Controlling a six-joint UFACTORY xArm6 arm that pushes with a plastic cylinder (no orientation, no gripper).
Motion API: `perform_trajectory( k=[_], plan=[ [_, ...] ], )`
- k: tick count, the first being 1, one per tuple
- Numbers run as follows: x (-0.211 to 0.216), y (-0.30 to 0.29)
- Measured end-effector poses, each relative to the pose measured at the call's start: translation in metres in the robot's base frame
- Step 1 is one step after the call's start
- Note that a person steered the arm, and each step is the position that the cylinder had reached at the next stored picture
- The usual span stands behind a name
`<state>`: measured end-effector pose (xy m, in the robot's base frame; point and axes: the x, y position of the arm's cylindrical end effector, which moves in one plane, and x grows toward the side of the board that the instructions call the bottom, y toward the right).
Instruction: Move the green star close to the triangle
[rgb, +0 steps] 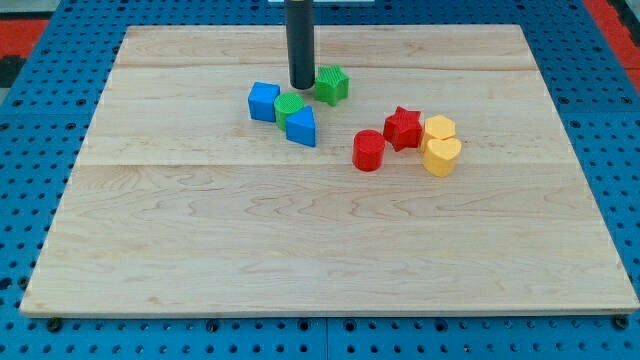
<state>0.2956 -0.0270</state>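
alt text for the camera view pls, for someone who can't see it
My tip rests on a wooden board just left of the green star, with a green round block, blue triangle and blue cube clustered below-left. To the view's right sit a red cylinder, red star and two yellow blocks.

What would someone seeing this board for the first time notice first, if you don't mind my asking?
The dark rod comes down from the view's top, its tip just left of the green star. Below it cluster a blue cube, a green round block and the blue triangle. To the view's right sit two red blocks and two yellow ones.
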Motion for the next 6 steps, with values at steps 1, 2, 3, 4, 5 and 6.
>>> perform_trajectory(
  k=[1, 2, 3, 4, 5, 6],
  plan=[
    [-0.028, 0.004],
    [-0.026, 0.027],
    [-0.034, 0.034],
    [-0.034, 0.034],
    [-0.032, 0.038],
    [-0.004, 0.041]
  ],
)
